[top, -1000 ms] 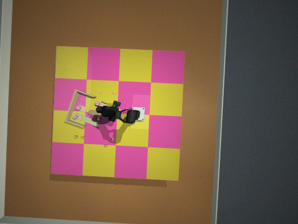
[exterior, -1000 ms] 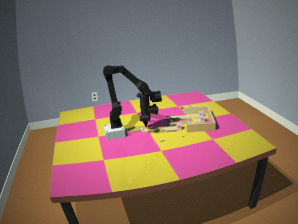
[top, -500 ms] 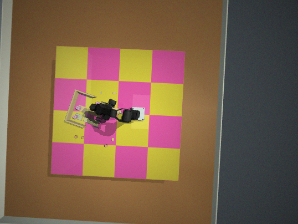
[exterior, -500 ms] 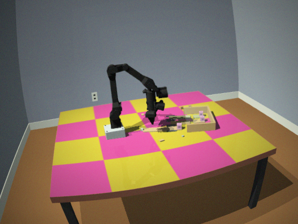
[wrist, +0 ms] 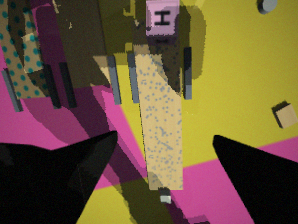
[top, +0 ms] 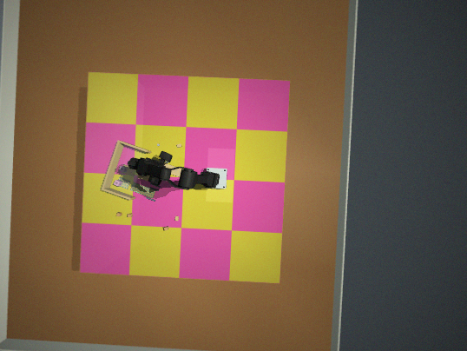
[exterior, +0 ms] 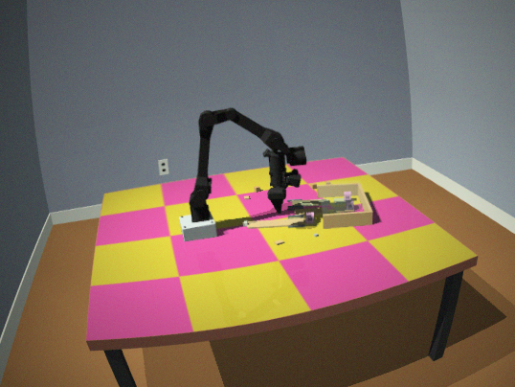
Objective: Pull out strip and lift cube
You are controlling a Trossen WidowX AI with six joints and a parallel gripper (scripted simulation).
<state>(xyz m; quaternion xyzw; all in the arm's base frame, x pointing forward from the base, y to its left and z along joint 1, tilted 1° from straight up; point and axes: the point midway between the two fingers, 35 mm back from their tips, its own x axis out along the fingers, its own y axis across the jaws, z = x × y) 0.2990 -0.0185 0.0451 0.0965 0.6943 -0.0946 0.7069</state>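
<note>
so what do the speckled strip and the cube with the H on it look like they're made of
The strip looks like thin card or cloth: flat, matte tan with grey-blue speckles, no visible thickness. The cube reads as solid matte plastic or painted wood: pale pink, sharp edges, black H printed on top. Neither shows gloss, so both are guesses.

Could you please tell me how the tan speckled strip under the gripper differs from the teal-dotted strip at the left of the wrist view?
The tan speckled strip is pale with small grey-blue specks; the teal-dotted strip is darker brown with larger teal dots. The tan strip carries the pink cube marked H at its far end; no cube shows on the teal-dotted strip. Both lie flat on the checkered table.
</note>
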